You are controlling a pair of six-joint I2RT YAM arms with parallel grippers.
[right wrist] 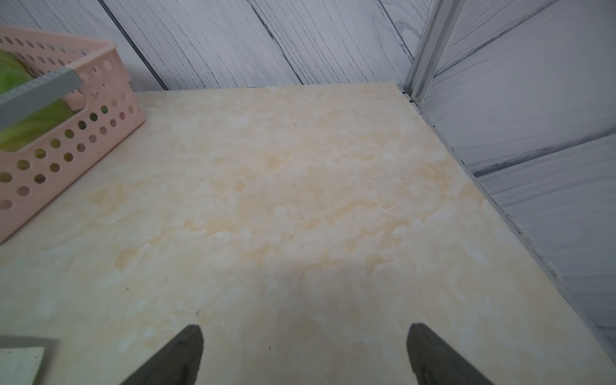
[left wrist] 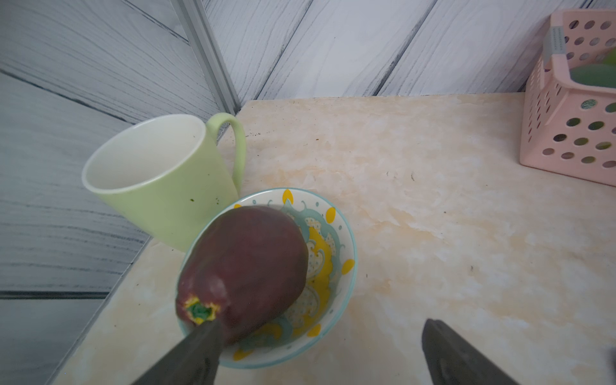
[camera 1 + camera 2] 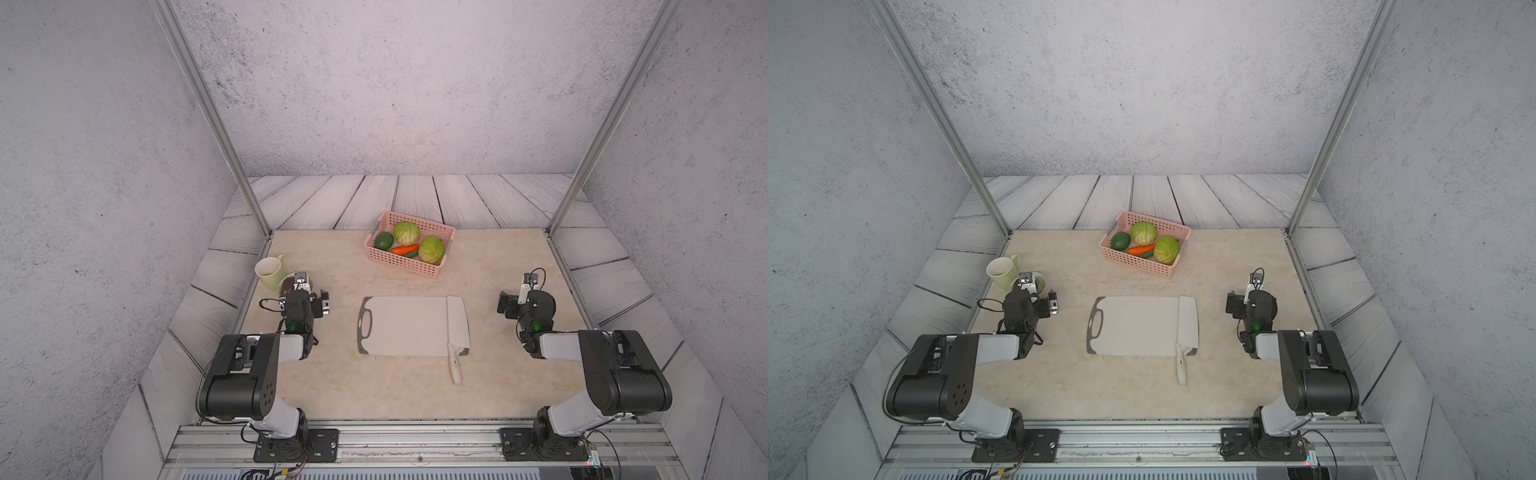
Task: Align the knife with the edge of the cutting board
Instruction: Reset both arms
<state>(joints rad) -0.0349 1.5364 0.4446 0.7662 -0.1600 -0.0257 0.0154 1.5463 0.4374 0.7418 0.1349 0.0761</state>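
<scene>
**Arms parked wide, knife lying along the board's end**

Nearest us, the shoulders of the left arm point(image 3: 239, 374) and right arm point(image 3: 615, 374) bracket the front of the desk point(image 3: 332, 386). Between them the knife point(image 3: 458, 324) lies flat, its broad blade on the end of the cutting board point(image 3: 407, 326) away from the cutout, running along that short edge in both top views. The cream handle pokes past the near long edge onto the desk. We judge it close to parallel, so any correction should be small.

We expect it to be stiff and blade-heavy, the blade too flush to pinch. The handle, clear of the board, looks the place to take hold, though its smooth surface may let the knife swivel.

The right arm is nearer it: folded low, jaws spread over bare desk, pinching nothing. The left arm mirrors it, jaws equally spread, facing a bowl point(image 2: 336, 233) holding a dark red fruit point(image 2: 246, 266) beside a green mug point(image 2: 160, 186). One finger point(image 2: 193, 353) overlaps the fruit's stem end, and we cannot tell if it touches. A pink basket point(image 3: 399, 262) of vegetables sits at the back.
</scene>
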